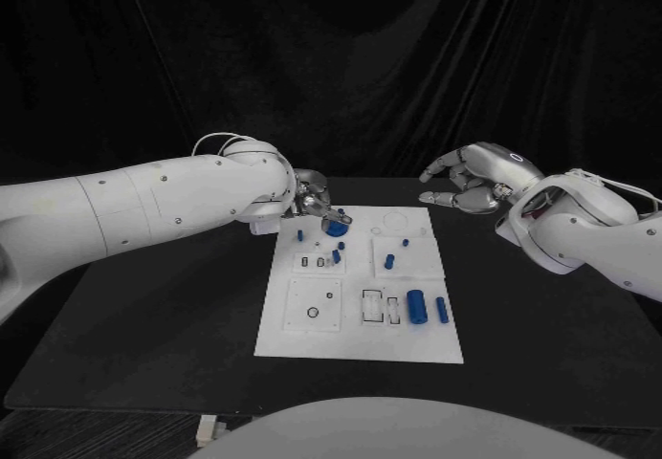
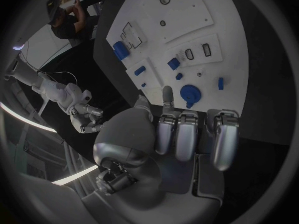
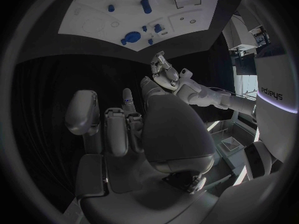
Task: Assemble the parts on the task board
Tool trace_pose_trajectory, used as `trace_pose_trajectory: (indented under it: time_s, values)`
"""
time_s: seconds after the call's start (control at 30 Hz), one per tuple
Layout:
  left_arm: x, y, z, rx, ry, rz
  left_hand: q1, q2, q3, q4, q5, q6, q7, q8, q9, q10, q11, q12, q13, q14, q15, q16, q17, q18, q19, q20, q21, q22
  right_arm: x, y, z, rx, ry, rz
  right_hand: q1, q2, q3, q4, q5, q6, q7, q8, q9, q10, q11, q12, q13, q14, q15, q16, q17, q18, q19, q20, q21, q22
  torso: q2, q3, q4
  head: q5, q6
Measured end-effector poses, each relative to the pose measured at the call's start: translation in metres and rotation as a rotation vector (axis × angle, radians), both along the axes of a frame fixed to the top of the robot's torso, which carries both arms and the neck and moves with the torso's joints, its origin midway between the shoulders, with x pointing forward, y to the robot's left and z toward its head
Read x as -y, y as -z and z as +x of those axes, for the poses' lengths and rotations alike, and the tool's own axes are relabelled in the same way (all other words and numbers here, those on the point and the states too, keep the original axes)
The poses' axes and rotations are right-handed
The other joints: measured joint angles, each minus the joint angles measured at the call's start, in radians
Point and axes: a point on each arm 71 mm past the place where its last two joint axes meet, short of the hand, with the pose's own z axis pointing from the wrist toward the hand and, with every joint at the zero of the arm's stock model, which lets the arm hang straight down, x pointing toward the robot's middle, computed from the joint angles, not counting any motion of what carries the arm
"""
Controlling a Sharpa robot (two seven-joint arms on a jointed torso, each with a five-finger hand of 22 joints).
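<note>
- Silver fingers of my left hand (image 1: pixel 312 203) hang over the far left corner of the task board (image 1: pixel 362 350), just beside the round blue part (image 1: pixel 334 228); from the left wrist view one fingertip (image 2: pixel 167 92) seems to reach towards that part (image 2: pixel 190 93), but I cannot tell whether it touches or grips it.
- My right hand (image 1: pixel 474 182) hovers off the board's far right corner, fingers loosely curled, holding nothing.
- On the board, small blue pegs (image 1: pixel 301 233) lie near the round part along the far left area; a short blue cylinder (image 1: pixel 390 260) sits mid-board, and two larger blue cylinders (image 1: pixel 417 306) lie near the right edge, beside the empty rectangular slots (image 1: pixel 374 305).
- I judge the step in hand is picking up or seating the round part; most pieces look loose, so the task seems early.
- Next I would need a firm grasp confirmed, then careful alignment over its matching recess.
</note>
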Motion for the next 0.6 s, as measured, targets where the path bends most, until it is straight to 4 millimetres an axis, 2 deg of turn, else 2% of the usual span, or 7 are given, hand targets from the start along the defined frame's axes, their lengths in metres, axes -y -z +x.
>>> trace_pose_trajectory:
  time_s: [0.13,0.2,0.3,0.47,0.6]
  values:
    - [0.001,0.002,0.001,-0.013,-0.015,0.045,0.000,0.000,0.004,-0.004,0.007,0.023,0.007,-0.095,-0.014,0.000,0.000,0.000,0.000,0.000,0.000,0.000,0.000,0.000,0.000,0.000,-0.004,0.000,0.000,0.004,0.000,-0.016,0.002,-0.006,0.000,0.000,-0.002,0.002,0.000,0.000,0.000,0.000,0.000,0.000,0.000,0.000,0.000,0.000,0.000,0.000,0.000,0.000,0.000,0.000,-0.005,0.000,0.002,0.0027,-0.0064,0.008,0.000]
    - [0.002,0.004,0.001,-0.020,-0.017,0.059,0.000,0.000,0.007,-0.007,0.007,0.039,0.009,-0.123,-0.018,0.000,0.000,0.000,0.000,0.000,0.000,0.000,0.000,0.000,0.000,0.000,-0.004,0.000,0.000,0.006,0.000,-0.022,0.003,-0.009,0.000,0.000,-0.003,0.003,0.002,0.000,0.000,0.000,0.000,0.000,0.000,0.000,0.000,0.000,0.000,0.000,0.000,0.000,0.000,0.000,-0.005,0.000,0.002,0.0035,-0.0086,0.011,0.000]
    - [0.006,0.007,0.000,-0.032,-0.015,0.078,0.000,0.000,0.010,-0.010,0.015,0.061,0.004,-0.144,-0.018,0.000,0.000,0.000,0.000,0.000,0.000,0.000,0.000,0.000,0.000,0.000,-0.004,0.000,0.000,0.010,0.000,-0.033,0.005,-0.013,0.000,0.000,-0.003,0.003,0.005,0.000,0.000,0.000,0.000,0.000,0.000,0.000,0.000,0.000,0.000,0.000,0.000,0.000,0.000,0.000,-0.008,0.000,0.002,0.0042,-0.0108,0.013,0.000]
    - [0.008,0.014,-0.001,-0.052,-0.018,0.102,0.000,0.000,0.016,-0.016,0.020,0.086,-0.003,-0.151,-0.009,0.000,0.000,0.000,0.000,0.000,0.000,0.000,0.000,0.000,0.000,0.000,-0.008,0.000,-0.002,0.013,0.000,-0.045,0.004,-0.018,0.000,0.000,-0.003,0.003,0.005,0.000,0.000,0.000,0.000,0.000,0.000,0.000,0.000,0.000,0.000,-0.004,0.000,0.000,0.000,0.000,-0.009,0.000,0.000,0.0059,-0.0109,0.010,0.000]
    - [0.008,0.021,-0.002,-0.070,-0.023,0.120,0.006,-0.006,0.023,-0.022,0.026,0.089,0.000,-0.165,-0.005,-0.002,-0.002,0.000,0.000,0.000,0.000,0.000,0.000,0.000,0.000,0.000,-0.008,0.000,-0.003,0.015,0.001,-0.051,0.004,-0.020,-0.001,0.001,-0.003,0.003,0.005,0.000,0.000,0.000,0.000,0.000,0.000,0.000,0.000,0.000,0.000,-0.004,0.000,0.000,0.000,0.000,-0.009,0.000,-0.001,0.0072,-0.0105,0.009,0.000]
